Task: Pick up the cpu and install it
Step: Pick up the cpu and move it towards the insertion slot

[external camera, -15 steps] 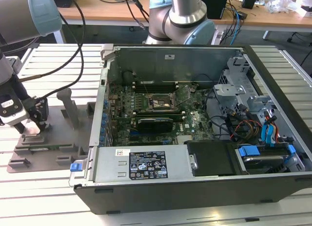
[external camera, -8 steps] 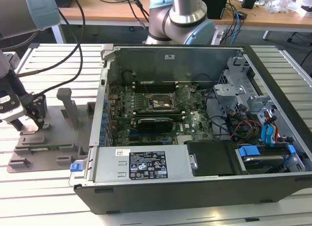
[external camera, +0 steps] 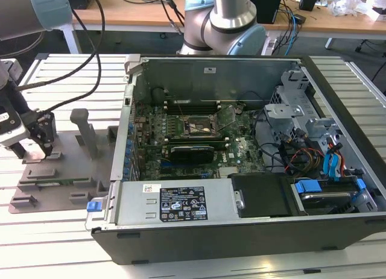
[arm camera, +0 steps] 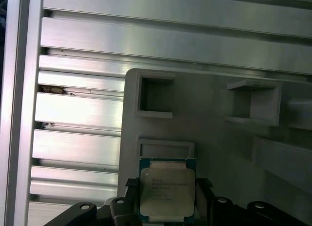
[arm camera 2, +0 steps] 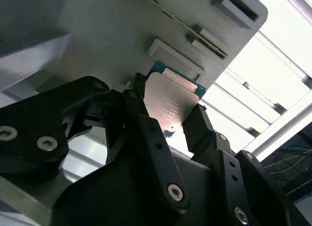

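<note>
**Got the cpu between my fingers, over at the parts tray**

So here's where I'm at. My gripper (external camera: 37, 147) is clamped on the cpu (arm camera: 167, 189), one black finger (arm camera 2: 146, 123) on each of two opposite edges, silvery top plate facing the cameras in both wrist views. The green rim peeks out around the plate.

In the exterior view I'm way over on the exterior view's left, low over the grey fixture tray (external camera: 60, 173) that sits on the slatted aluminium table (external camera: 72, 80). The tray is just beside the open computer case (external camera: 241, 231), on its outside. In the first wrist view the chip sits right next to a shallow rectangular pocket (arm camera: 165, 149) in that tray. Its underside isn't touching the tray but hanging a little above it.

The socket (external camera: 196, 127) on the board inside the case is open, well apart from me and the chip.
</note>
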`<state>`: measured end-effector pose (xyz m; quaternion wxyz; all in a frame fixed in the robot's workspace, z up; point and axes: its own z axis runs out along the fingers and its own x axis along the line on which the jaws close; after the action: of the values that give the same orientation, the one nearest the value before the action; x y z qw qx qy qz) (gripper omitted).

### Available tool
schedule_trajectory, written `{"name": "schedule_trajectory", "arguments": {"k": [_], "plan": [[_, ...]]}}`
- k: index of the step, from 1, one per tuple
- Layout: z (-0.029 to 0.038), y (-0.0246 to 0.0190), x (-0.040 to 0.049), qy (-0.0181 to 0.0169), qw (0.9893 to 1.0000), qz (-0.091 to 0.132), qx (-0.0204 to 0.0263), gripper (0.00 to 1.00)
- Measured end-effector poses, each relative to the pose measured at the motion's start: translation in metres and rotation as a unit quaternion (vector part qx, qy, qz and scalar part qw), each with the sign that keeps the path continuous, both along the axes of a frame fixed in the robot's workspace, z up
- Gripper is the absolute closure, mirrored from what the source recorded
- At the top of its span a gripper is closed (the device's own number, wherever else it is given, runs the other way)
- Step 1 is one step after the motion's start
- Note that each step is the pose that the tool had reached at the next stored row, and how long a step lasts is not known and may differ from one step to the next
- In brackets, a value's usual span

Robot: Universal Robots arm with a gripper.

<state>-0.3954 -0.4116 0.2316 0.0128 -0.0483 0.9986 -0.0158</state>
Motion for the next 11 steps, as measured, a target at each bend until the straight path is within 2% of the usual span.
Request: {"name": "schedule_trajectory", "arguments": {"k": [9, 11], "plan": [[0.0208, 0.0000, 0.0000, 0.0000, 1.0000, 0.000, 0.0000, 0.45], [0.0236, 0.0000, 0.0000, 0.0000, 1.0000, 0.000, 0.0000, 0.45]]}}
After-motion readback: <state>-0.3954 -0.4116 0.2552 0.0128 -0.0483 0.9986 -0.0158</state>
